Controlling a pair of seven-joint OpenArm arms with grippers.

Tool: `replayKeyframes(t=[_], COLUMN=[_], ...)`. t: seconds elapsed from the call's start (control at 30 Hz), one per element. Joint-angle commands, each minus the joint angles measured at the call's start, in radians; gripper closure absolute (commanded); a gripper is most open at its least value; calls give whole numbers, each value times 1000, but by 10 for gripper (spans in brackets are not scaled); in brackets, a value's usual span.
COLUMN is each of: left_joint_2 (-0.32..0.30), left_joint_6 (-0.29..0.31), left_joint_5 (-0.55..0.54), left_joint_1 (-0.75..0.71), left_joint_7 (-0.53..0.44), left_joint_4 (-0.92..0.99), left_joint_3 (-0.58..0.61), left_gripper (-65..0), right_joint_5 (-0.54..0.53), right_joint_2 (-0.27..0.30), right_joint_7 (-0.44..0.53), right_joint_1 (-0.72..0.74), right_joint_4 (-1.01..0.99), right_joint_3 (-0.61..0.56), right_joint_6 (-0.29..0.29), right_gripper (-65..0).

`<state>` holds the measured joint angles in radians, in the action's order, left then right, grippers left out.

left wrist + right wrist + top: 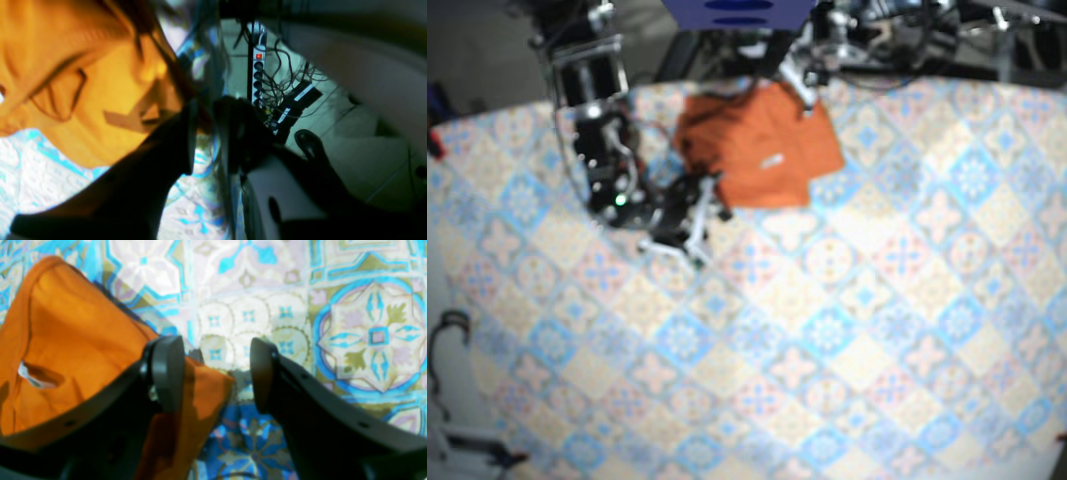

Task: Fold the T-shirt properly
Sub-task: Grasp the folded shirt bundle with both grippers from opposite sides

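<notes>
The orange T-shirt (762, 145) lies bunched and partly folded at the far edge of the patterned table. In the base view my left gripper (810, 82) is at the shirt's far right corner. The left wrist view shows that gripper (205, 125) partly open on a dark fold of the T-shirt (110, 86), with a pale label showing on the cloth. My right gripper (217, 373) is open just above the tablecloth, its left finger over the near corner of the T-shirt (76, 340). That corner is between its fingers. From above, the right gripper (692, 215) sits at the shirt's near left edge.
The tiled tablecloth (827, 330) covers the table in front of the shirt. Beyond the far table edge, a power strip (258, 70) and tangled cables (293, 96) lie on the floor. A blue object (739, 12) sits behind the shirt.
</notes>
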<state>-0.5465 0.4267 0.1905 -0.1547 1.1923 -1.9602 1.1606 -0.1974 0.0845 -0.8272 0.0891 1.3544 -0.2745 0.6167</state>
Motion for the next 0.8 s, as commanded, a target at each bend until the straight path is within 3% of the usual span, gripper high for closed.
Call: replayKeyframes(t=[0.0,0.43,0.77], left_joint_2=[-4,15,13], left_joint_6=[7,7,7], left_joint_5=[-4,-61,-61], left_joint_1=[-6,62,116], left_joint_7=[-5,1,4], left_joint_4=[-11,61,103], left_joint_3=[3,-8,-77], left_gripper=[-131,-131,-131], right_joint_5=[-14,-17,-15], right_joint_2=[-1,-2,-2], right_joint_7=[19,16,13], right_joint_1=[21,21,21], right_joint_4=[15,15,15], right_joint_3=[2,-1,-128], right_joint_6=[6,6,6], right_gripper=[-312,-312,-312])
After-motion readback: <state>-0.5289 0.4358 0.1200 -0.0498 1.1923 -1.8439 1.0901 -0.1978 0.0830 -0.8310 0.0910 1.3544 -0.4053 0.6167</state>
